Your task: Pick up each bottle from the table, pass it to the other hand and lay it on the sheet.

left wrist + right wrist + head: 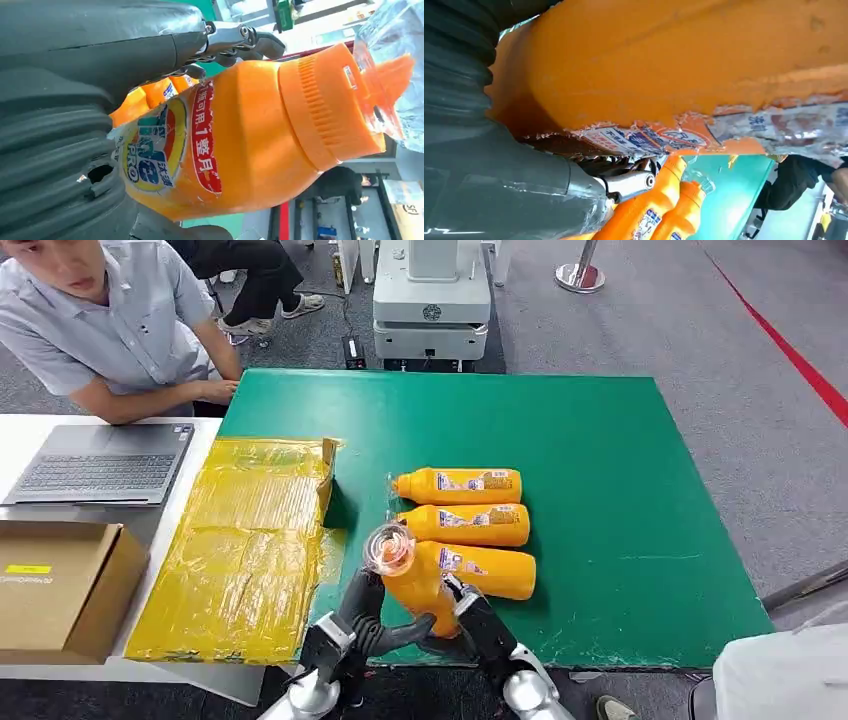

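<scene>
An orange bottle (412, 588) with a clear-wrapped cap (388, 548) is held up over the front edge of the green table (620, 470), cap toward me. My left hand (366, 624) grips it from the left and my right hand (472, 626) holds its right side. The bottle (240, 140) lies against the left hand's palm under a thumb (125, 55); its body (674, 65) presses close to the right hand (499, 190). Three more orange bottles (458, 486) (466, 525) (490, 572) lie side by side just behind. The yellow sheet (248, 550) lies to the left.
A laptop (105, 462) and a cardboard box (62, 585) sit on the white table left of the sheet. A person (110, 330) leans there. A white machine base (430, 310) stands behind the table. Another person's light sleeve (780, 675) is at the lower right.
</scene>
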Robot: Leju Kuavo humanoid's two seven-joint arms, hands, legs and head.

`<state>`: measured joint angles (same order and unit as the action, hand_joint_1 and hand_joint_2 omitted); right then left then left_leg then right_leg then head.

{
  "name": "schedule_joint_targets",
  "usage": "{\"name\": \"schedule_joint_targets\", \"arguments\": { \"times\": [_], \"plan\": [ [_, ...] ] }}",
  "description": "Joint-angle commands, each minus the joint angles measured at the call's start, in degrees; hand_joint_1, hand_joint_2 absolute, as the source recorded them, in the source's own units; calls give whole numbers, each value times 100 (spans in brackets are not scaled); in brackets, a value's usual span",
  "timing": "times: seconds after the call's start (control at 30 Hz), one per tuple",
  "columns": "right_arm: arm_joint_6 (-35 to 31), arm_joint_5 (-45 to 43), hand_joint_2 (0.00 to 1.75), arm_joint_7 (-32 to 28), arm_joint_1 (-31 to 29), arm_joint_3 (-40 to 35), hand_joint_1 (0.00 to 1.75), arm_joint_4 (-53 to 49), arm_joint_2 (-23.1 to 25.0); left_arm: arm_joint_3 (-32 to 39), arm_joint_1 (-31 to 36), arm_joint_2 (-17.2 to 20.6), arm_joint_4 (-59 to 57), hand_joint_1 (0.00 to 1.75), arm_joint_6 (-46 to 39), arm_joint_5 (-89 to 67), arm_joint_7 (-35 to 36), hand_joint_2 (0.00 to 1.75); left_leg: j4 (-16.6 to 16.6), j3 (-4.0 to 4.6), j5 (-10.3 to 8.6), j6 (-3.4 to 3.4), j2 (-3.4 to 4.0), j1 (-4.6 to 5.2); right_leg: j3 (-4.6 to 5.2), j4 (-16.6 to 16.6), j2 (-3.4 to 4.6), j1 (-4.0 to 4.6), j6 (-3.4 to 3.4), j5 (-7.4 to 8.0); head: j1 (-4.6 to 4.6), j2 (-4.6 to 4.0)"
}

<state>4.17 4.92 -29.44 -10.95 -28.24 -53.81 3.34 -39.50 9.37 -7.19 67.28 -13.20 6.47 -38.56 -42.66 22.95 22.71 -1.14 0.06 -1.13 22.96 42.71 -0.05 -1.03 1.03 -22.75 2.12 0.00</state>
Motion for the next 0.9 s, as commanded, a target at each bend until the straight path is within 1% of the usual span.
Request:
{"name": "schedule_joint_targets", "arguments": {
  "times": [0.03,0.43,0.47,0.5,0.6,0.63,0.9],
  "plan": [
    [-39,-1,175,-43,-317,87,175,-115,46,0,279,-75,-35,175,-26,16,41,175,0,0,0,0,0,0,0,0,0,0,0,0,2,0],
    [-86,67,175,-32,-398,65,175,3,44,-65,334,-98,-83,175,-63,-51,53,175,0,0,0,0,0,0,0,0,0,0,0,0,-7,0],
    [-87,67,175,-32,-396,66,175,6,42,-69,339,-110,-73,115,-63,-52,52,175,0,0,0,0,0,0,0,0,0,0,0,0,-4,0],
    [-184,145,175,-6,-412,53,175,41,35,-102,318,-86,-1,0,-39,-54,65,175,0,0,0,0,0,0,0,0,0,0,0,0,0,0],
    [-193,141,175,-7,-422,81,175,70,33,-185,320,-59,40,0,57,-51,126,175,0,0,0,0,0,0,0,0,0,0,0,0,0,0],
    [-251,218,175,10,-449,58,175,104,22,-242,330,-22,60,175,164,-44,189,175,0,0,0,0,0,0,0,0,0,0,0,0,-4,0],
    [-303,265,175,24,-480,95,175,133,51,-229,345,-41,-13,175,301,53,253,175,0,0,0,0,0,0,0,0,0,0,0,0,-2,0]
  ]
}}
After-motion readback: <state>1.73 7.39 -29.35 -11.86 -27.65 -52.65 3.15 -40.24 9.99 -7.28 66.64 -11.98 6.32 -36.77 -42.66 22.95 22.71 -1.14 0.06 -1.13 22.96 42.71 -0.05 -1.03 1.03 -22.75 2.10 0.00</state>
